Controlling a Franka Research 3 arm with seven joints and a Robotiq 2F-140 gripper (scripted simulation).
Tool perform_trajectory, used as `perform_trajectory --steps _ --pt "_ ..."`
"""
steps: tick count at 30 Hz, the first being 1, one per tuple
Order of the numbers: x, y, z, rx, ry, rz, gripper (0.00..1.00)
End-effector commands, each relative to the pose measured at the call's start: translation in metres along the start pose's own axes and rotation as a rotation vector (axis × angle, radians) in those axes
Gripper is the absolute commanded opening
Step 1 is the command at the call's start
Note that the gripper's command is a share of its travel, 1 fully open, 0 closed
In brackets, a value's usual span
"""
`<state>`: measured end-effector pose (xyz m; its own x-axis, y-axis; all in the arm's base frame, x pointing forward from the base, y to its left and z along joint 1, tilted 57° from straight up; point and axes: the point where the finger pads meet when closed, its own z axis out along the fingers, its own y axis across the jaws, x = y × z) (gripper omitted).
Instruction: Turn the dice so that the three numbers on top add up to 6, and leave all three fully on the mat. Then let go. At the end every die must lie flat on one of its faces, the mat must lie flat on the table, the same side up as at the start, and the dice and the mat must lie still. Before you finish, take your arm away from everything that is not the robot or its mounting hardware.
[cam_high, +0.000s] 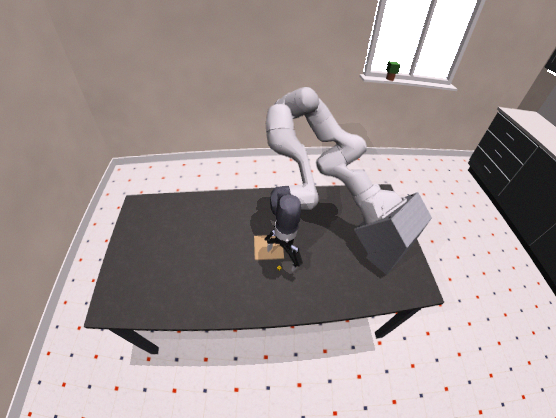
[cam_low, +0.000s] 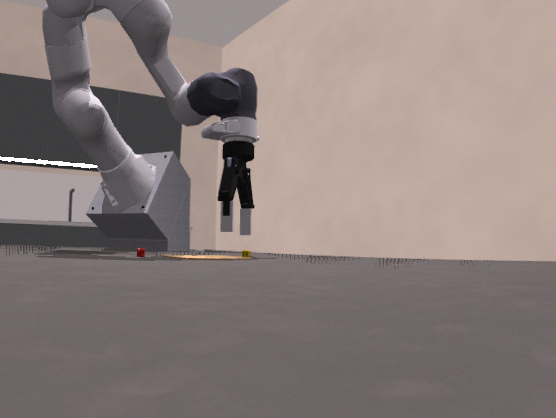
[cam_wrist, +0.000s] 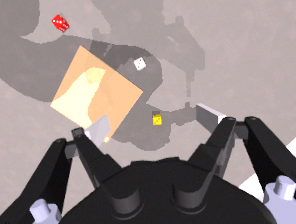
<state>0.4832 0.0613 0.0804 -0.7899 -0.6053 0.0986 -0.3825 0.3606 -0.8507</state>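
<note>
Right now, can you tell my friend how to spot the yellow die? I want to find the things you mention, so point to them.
Find the big dark table (cam_high: 165, 280), then the square tan mat (cam_high: 260, 252) (cam_low: 200, 257) (cam_wrist: 122, 97) on it. The yellow die (cam_high: 279, 268) (cam_low: 246, 254) (cam_wrist: 157, 120) sits just off the mat, near a corner. It's the only yellow one; its neighbours are red (cam_low: 141, 252) (cam_wrist: 60, 23) and white (cam_wrist: 139, 63).

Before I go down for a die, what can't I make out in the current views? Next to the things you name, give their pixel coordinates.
- Top face of the yellow die (cam_high: 279, 267) (cam_low: 246, 254) (cam_wrist: 157, 120): too small to read surely, even in the wrist view.
- Pips on the red die (cam_low: 141, 252) (cam_wrist: 60, 23): too small in the exterior view.
- Mat's (cam_high: 263, 253) (cam_low: 207, 257) (cam_wrist: 117, 92) near corner: partly behind a finger in the wrist view.
- Arm's upper bend: cut off by the exterior view's top edge.
</note>
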Motion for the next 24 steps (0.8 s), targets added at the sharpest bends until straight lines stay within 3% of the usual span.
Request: perform_trajectory --steps 1,24 --pt "-0.0153 0.0119 0.0031 -0.031 0.011 -0.033 1.00" --pt "-0.0197 0.0127 0.0032 -0.031 0.011 -0.033 1.00"
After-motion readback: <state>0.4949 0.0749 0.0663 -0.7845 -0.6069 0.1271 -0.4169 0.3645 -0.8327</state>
